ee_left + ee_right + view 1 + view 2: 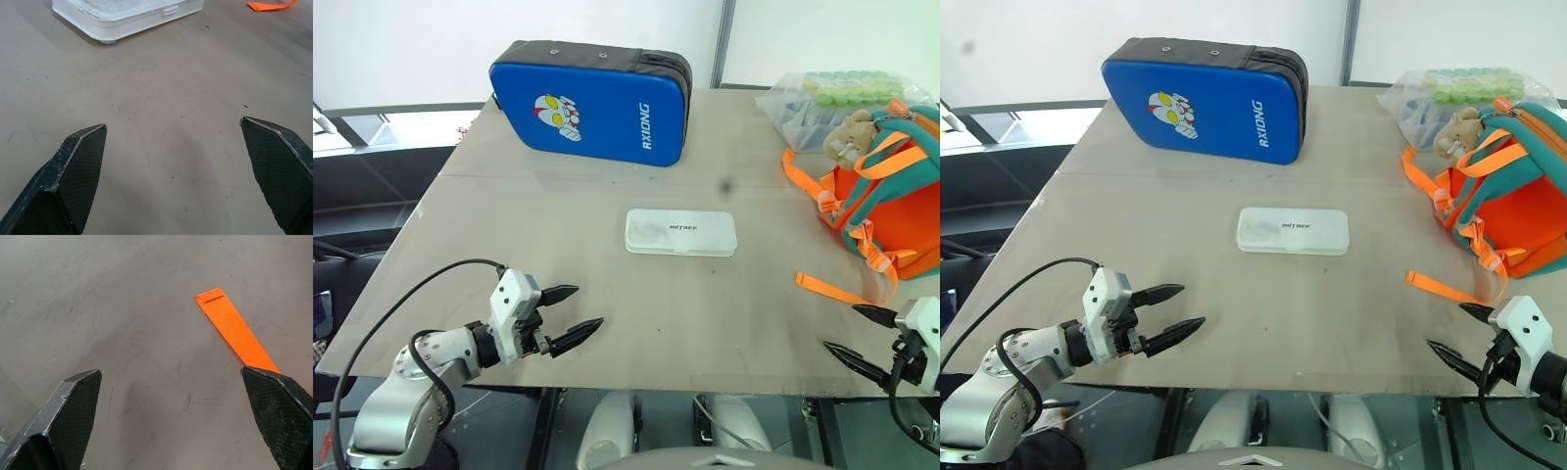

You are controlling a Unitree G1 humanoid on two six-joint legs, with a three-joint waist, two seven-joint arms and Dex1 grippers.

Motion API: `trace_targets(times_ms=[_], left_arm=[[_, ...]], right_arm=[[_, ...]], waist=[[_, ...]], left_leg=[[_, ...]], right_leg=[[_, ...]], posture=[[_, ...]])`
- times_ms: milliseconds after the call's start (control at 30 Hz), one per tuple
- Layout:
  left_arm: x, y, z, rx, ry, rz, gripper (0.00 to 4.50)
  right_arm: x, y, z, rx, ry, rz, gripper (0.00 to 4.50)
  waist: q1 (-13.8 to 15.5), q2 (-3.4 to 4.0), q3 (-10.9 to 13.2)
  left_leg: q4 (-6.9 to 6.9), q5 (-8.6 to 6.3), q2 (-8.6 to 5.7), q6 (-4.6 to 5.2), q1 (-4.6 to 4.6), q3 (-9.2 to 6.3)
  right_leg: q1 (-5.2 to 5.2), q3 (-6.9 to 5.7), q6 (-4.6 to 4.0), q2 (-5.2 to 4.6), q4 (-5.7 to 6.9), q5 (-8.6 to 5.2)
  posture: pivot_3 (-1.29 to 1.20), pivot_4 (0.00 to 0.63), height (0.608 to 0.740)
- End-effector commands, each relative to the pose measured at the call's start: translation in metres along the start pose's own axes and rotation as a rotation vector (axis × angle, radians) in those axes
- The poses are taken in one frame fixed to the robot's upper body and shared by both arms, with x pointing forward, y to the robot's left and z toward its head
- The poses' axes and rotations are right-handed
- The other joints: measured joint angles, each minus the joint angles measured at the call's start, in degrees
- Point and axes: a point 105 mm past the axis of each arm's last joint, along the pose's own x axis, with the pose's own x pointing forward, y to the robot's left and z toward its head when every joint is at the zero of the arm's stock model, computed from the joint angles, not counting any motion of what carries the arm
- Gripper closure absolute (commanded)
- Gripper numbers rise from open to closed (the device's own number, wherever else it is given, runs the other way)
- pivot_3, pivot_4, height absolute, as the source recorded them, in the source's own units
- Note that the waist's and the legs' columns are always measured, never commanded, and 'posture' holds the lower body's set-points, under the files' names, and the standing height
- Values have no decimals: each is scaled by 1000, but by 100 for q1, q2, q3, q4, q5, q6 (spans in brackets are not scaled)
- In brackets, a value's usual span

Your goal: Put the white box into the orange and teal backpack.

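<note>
The broad grey-brown desk (pixel 607 294) carries everything. At its far edge lies a large blue padded case (pixel 592 100) with a cartoon figure and white lettering on its face and a dark zipped rim. At the right edge of the desk sits the small orange fabric backpack with teal trim (pixel 891 201), leaning, with orange straps hanging from it; one loose orange strap end (pixel 830 288) lies flat on the desk toward the near side. A beige plush toy (pixel 849 135) is attached at the backpack's top. Behind the backpack lies a clear plastic bag (pixel 813 98) with pale green rounded pieces inside.

The flat white plastic rectangular box with rounded corners (pixel 680 232) lies lid up near the middle of the desk, in front of the blue case and well apart from the backpack, small dark lettering on its lid.

The left pincer (pixel 570 313) hangs over the near left part of the desk, its two black fingers spread wide and empty, aimed toward the white box. The right pincer (pixel 862 338) is at the near right edge, fingers likewise spread and empty, with the orange strap end just ahead of it.
</note>
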Motion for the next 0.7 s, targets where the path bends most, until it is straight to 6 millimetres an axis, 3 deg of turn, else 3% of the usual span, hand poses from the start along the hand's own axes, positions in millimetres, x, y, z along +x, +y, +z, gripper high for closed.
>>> trace_targets(times_ms=[33,167,267,333,433,533,667,700], left_arm=[[2,0,15,36,-38,-1,34],[10,14,27,20,-99,111,34],[15,24,31,-67,-132,177,34],[18,30,32,-130,-137,218,34],[25,45,39,-210,-162,291,0],[39,55,51,-246,-200,341,1221],[62,75,65,-245,-193,444,3234],[66,78,67,-242,-185,461,3701]], right_arm=[[-1,-4,12,-45,-37,-14,0],[13,-4,27,-84,-89,-44,0],[22,-14,30,-178,-28,-169,0],[31,-14,36,-136,-44,-156,0],[53,-16,54,-46,-118,-126,764],[74,-22,73,-55,-166,-160,2224],[110,-28,97,-87,-181,-217,4250],[117,-30,101,-95,-181,-233,4500]], waist=[[0,0,0],[-2,0,0],[1,-1,-2],[-5,-2,-2],[-28,-6,0],[-30,-7,-1],[-14,-10,-1],[-17,-10,-1]], left_leg=[[0,0,0,0,0,0],[2,0,0,0,2,3],[2,0,-1,0,0,0],[1,0,-1,0,-5,-4],[1,0,-1,0,-5,-4],[4,0,-5,0,-1,-5],[4,0,-9,0,-9,-10],[4,1,-10,0,-9,-9]], right_leg=[[0,0,0,0,0,0],[0,-1,6,0,0,-3],[0,1,2,0,3,2],[-2,1,19,1,1,12],[-3,-1,20,3,0,14],[-1,-6,20,4,5,15],[-4,-9,20,5,5,16],[-4,-9,20,5,5,17]], posture=[[0,150,740],[0,150,740],[0,150,740],[0,150,740],[0,150,740],[0,150,740],[0,150,740],[0,150,740]])
